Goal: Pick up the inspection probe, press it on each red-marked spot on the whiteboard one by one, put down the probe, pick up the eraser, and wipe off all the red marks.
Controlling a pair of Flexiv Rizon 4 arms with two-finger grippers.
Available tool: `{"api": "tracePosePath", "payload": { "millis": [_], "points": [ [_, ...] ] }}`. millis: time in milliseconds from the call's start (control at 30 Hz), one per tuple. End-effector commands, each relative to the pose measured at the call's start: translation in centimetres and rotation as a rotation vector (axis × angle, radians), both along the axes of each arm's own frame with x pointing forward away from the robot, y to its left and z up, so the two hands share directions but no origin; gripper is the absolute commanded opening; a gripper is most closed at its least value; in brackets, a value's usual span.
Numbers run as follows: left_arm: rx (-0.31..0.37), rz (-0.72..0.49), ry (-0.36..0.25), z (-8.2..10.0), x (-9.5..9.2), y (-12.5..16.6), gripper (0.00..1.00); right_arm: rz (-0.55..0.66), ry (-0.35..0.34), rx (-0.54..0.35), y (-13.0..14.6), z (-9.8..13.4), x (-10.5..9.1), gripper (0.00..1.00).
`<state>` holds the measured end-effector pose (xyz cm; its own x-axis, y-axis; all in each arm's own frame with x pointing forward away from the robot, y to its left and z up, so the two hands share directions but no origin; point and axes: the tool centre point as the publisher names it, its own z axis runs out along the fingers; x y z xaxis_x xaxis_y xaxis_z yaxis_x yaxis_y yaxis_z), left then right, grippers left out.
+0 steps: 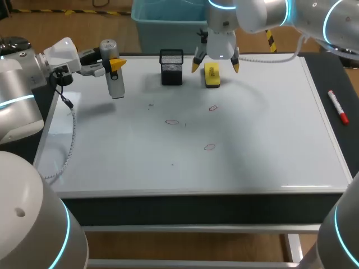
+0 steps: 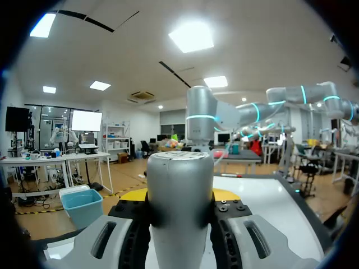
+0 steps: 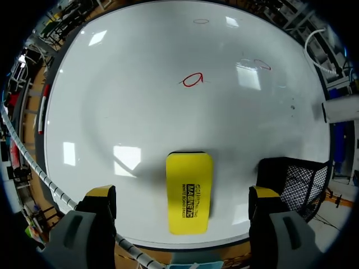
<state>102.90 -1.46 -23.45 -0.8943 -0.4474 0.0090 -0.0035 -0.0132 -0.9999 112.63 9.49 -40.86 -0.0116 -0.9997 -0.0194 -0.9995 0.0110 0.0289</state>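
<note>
Left end effector (image 1: 115,63) clamps the probe (image 1: 115,84); right end effector (image 1: 215,66), wide open, straddles the eraser (image 1: 212,77) without touching it.

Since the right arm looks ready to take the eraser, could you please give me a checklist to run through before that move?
1. Right gripper open, one finger on each side of the eraser: ok.
2. Eraser flat on the whiteboard, apart from the mesh holder: ok.
3. Probe put down first: not ok; the left gripper is shut on it, above the board.
4. Red marks in view for wiping: ok, three.
5. Every mark already pressed with the probe: cannot tell.
</note>
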Motion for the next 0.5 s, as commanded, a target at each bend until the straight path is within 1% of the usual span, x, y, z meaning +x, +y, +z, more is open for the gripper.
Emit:
{"api": "tracePosePath", "payload": {
  "millis": [33, 133, 200, 267, 300, 333, 367, 433, 467, 500],
  "points": [
    [0.0, 0.001, -0.002, 0.07, 0.01, -0.02, 0.0, 0.0, 0.005, -0.004, 0.19, -0.16, 0.14, 1.0],
    [0.0, 0.001, -0.002, 0.07, 0.01, -0.02, 0.0, 0.0, 0.008, -0.004, 0.19, -0.46, -0.11, 1.0],
    [0.0, 0.001, -0.002, 0.07, 0.01, -0.02, 0.0, 0.001, 0.009, -0.009, 0.17, -0.63, -0.27, 0.92],
    [0.0, 0.001, -0.002, 0.07, 0.01, -0.02, 0.0, 0.002, 0.01, -0.012, 0.14, -0.69, -0.37, 0.89],
    [0.0, 0.001, -0.002, 0.07, 0.01, -0.02, 0.0, 0.003, 0.009, -0.016, 0.1, -0.73, -0.39, 0.84],
    [0.0, 0.001, -0.002, 0.07, 0.01, -0.02, 0.0, 0.004, 0.009, -0.017, 0.08, -0.75, -0.42, 0.68],
    [0.0, 0.001, -0.002, 0.07, 0.01, -0.02, 0.0, 0.003, 0.008, -0.019, 0.06, -0.76, -0.44, 0.49],
    [0.0, 0.001, -0.002, 0.07, 0.01, -0.02, 0.0, 0.002, 0.005, -0.024, -0.04, -0.77, -0.54, 0.41],
    [0.0, 0.001, -0.002, 0.07, 0.01, -0.02, 0.0, 0.003, 0.006, -0.024, -0.05, -0.75, -0.58, 0.4],
    [0.0, 0.001, -0.002, 0.07, 0.01, -0.02, 0.0, 0.002, 0.005, -0.026, -0.08, -0.75, -0.61, 0.35]
  ]
}}
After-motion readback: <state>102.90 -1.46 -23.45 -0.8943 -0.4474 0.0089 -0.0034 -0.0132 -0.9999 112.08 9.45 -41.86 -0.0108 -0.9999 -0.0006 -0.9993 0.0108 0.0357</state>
